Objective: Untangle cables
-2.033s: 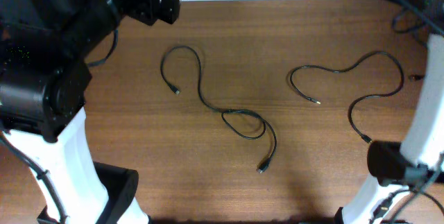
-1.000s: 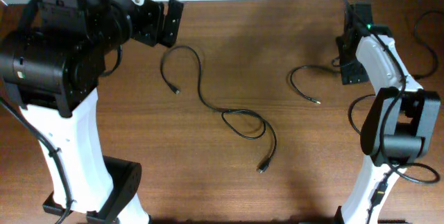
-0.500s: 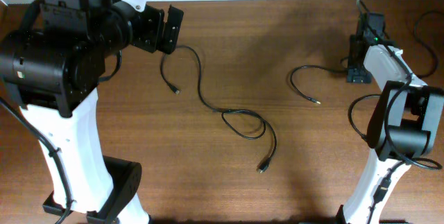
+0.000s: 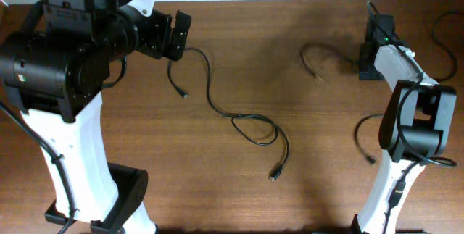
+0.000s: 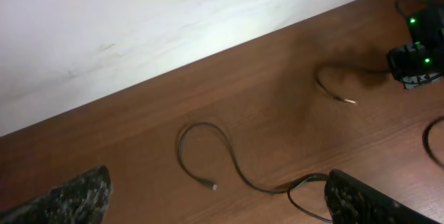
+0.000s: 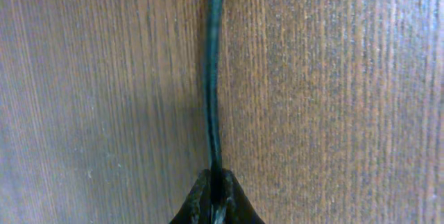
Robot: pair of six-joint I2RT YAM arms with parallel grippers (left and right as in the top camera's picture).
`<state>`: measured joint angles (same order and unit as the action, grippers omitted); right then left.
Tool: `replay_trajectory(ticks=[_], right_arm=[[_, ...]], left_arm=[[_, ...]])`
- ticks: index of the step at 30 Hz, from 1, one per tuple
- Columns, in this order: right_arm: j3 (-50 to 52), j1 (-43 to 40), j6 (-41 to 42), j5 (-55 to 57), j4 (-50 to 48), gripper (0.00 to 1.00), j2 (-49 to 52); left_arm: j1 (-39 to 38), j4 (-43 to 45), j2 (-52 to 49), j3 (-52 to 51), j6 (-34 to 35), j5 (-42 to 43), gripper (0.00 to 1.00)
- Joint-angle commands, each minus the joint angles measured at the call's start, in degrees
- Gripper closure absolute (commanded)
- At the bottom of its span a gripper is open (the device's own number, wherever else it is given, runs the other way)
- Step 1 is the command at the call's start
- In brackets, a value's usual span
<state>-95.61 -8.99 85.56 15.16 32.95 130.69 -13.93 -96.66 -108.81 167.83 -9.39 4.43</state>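
My right gripper [image 6: 217,197] is pinched tight on a thin black cord [image 6: 211,78] near the far right corner of the brown wooden table [image 4: 326,190]. A second, longer thin black cord [image 4: 209,89] lies in loose loops across the table's middle. My left gripper [image 5: 215,181] hangs with its jaws spread wide above the table's far left part.

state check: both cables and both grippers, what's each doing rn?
left cable: loose on the table, one loop in it, nothing holding it
right cable: pinched in the right gripper
left gripper: open, empty
right gripper: shut on the right cable
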Motion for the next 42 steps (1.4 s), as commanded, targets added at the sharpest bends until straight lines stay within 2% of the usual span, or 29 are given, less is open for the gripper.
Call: replay_trajectory(ticks=[1, 3, 8, 12, 14, 18, 22, 25, 28, 31, 35, 36, 38, 39, 42], right_arm=[[3.0, 0.5, 0.2, -4.0, 7.8, 0.96, 5.0], [1.4, 0.5, -0.6, -3.3, 11.7, 0.96, 2.7], [-7.5, 1.0, -13.5, -2.5, 16.5, 0.96, -7.6], [-19.3, 1.5, -30.3, -2.5, 19.7, 0.96, -15.9], [-27.1, 1.6, -42.7, -3.0, 23.0, 0.96, -19.0], [-39.0, 1.2, -53.5, 0.2, 32.4, 0.96, -21.1], [-43.5, 0.2, -58.6, 8.4, 39.8, 0.96, -21.1], [-43.5, -0.2, -58.8, 13.0, 44.5, 0.96, -21.0], [-42.8, -0.5, -58.8, 13.2, 47.7, 0.96, -20.7], [-39.8, -0.5, -58.4, 12.9, 46.5, 0.96, -20.4], [-33.5, -0.3, -58.2, 4.2, 43.5, 0.96, -20.3], [-31.1, 0.2, -59.5, -0.9, 42.1, 0.86, -20.3], [-28.6, 1.1, -66.8, -8.3, 39.2, 0.16, -20.3], [-27.3, 1.8, -72.8, -13.5, 37.0, 0.09, -20.3], [-24.3, 4.0, -82.9, -18.6, 32.8, 0.08, -19.7]], left_arm=[[0.2, 0.0, 0.4, 0.1, -0.5, -0.2, 0.01], [0.2, 0.0, 0.4, 0.1, -0.5, -0.2, 0.01], [0.2, 0.0, 0.4, 0.1, -0.5, -0.2, 0.01], [0.2, 0.0, 0.4, 0.1, -0.5, -0.2, 0.01], [0.2, 0.0, 0.4, 0.1, -0.5, -0.2, 0.01], [0.2, 0.0, 0.4, 0.0, -0.5, -0.2, 0.01], [0.2, 0.0, 0.4, -1.0, -0.5, -0.2, 0.01], [0.2, 0.0, 0.4, -2.4, -0.5, -0.2, 0.01], [0.2, 0.0, 0.4, -4.0, -0.5, -0.2, 0.01], [0.2, 0.0, 0.4, -4.7, -0.5, -0.2, 0.01], [0.2, 0.0, 0.5, -4.7, -0.5, -0.2, 0.01], [0.2, 0.0, 0.6, -4.7, -0.5, -0.2, 0.01], [0.2, 0.0, 0.6, -4.7, -0.5, 0.3, 0.01], [0.2, 0.0, 0.6, -4.7, -0.5, 0.6, 0.01], [0.2, 0.0, 0.6, -4.7, -0.5, 0.7, 0.01]])
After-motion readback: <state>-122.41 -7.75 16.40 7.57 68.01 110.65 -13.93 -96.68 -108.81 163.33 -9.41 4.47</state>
